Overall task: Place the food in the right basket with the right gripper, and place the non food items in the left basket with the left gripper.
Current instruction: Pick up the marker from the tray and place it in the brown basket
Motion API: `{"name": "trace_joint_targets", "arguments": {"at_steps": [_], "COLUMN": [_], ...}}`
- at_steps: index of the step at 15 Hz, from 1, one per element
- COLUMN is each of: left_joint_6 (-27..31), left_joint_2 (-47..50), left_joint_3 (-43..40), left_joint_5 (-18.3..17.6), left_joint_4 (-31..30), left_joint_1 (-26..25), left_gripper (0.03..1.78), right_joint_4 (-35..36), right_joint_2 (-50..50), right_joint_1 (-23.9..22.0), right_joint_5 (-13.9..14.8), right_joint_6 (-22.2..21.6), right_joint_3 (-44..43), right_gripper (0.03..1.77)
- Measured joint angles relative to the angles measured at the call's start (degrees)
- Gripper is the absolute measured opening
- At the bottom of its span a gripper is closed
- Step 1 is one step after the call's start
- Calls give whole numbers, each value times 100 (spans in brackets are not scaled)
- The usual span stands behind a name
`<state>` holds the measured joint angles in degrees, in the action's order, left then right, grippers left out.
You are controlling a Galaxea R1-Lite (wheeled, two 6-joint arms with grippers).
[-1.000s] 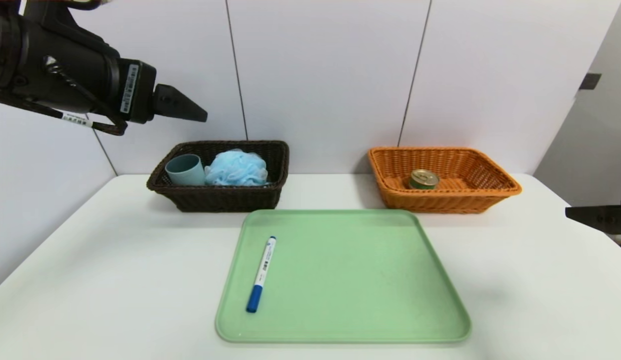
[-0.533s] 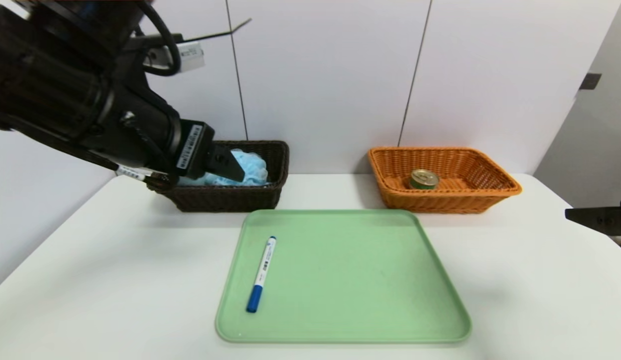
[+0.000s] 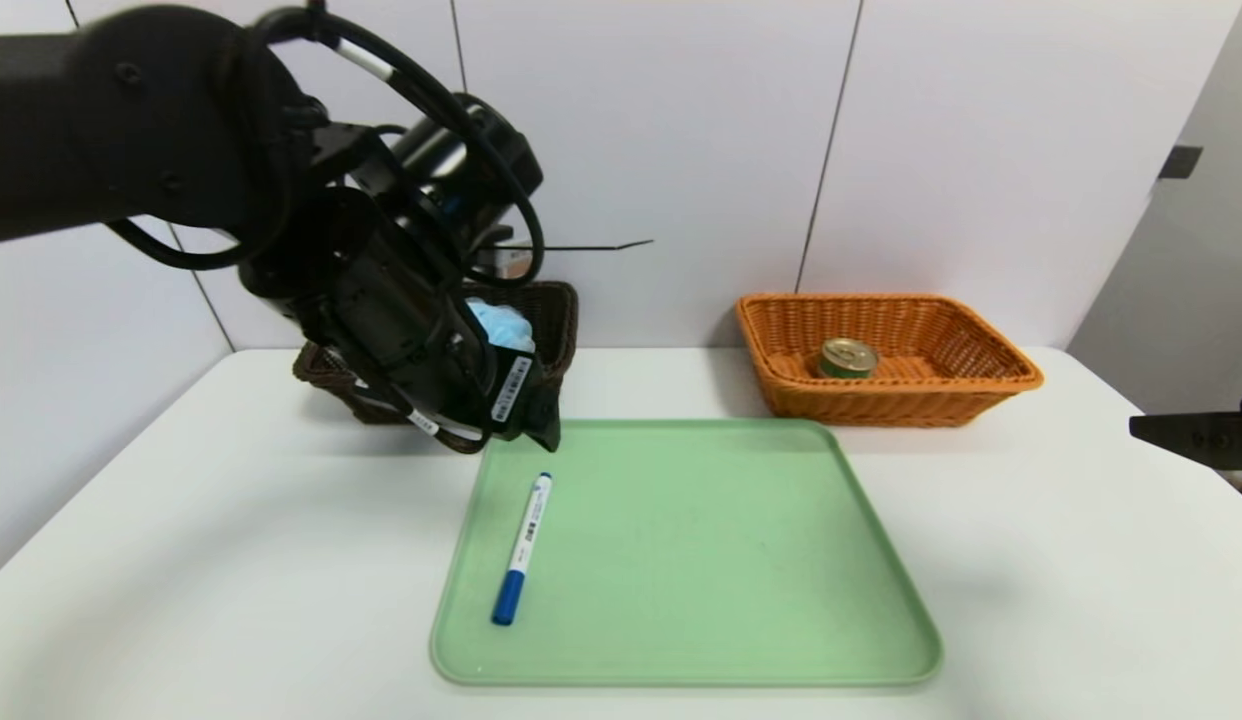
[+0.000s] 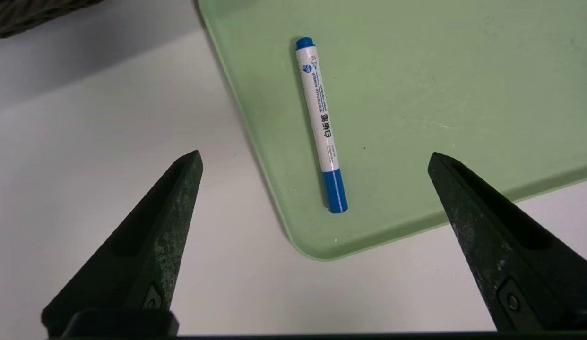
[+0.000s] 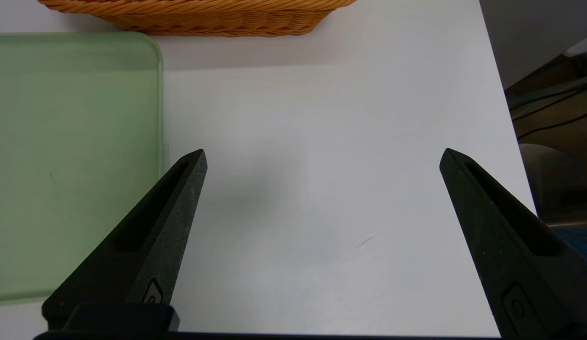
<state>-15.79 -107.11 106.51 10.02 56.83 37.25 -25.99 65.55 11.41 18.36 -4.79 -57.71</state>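
While above the tray's (image 3: pixel 881 560) near-left part, left gripper (image 4: pixel 315 158), jaws apart; marker pen (image 3: pixel 522 548) unobstructed.

The head view looks forward and down from above the white surface (image 3: pixel 231 520), taking in the green tray (image 3: pixel 681 560), both baskets and the back wall. The left wrist view looks steeply down between its own fingers (image 4: pixel 151 245), close over the tray's near left corner (image 4: pixel 317 245) and the pen (image 4: pixel 322 123), which the head view shares. The right wrist view faces down at the tray's right edge (image 5: pixel 151 118) and the orange basket (image 5: pixel 203 19).
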Motion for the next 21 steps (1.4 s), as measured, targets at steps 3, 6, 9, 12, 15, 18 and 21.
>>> {"name": "trace_joint_targets", "arguments": {"at_steps": [3, 6, 9, 12, 15, 18, 21], "left_joint_6": [-236, -323, -373, -457, -483, -490, -483], "left_joint_2": [-485, -872, -1117, -1274, -1379, -1481, -1556], "left_joint_3": [201, 380, 411, 390, 380, 379, 374], "left_joint_5": [-13, -79, -200, -206, -313, -355, -346], "left_joint_4": [290, 479, 485, 488, 463, 452, 427], "left_joint_1": [43, 56, 56, 50, 26, 12, -21], "left_gripper": [169, 169, 169, 169, 169, 169, 169], "right_joint_4": [4, 24, 24, 30, 45, 48, 48], "right_joint_2": [29, 41, 44, 27, 21, 33, 49], "right_joint_1": [-1, -1, -1, -9, -9, -12, -28], "right_joint_5": [-4, -4, 5, 7, 10, 7, 7], "right_joint_6": [-2, -2, -13, -17, -17, -17, -16], "right_joint_3": [0, 0, 55, 129, 160, 171, 187], "right_gripper": [170, 170, 170, 170, 170, 170, 170]}}
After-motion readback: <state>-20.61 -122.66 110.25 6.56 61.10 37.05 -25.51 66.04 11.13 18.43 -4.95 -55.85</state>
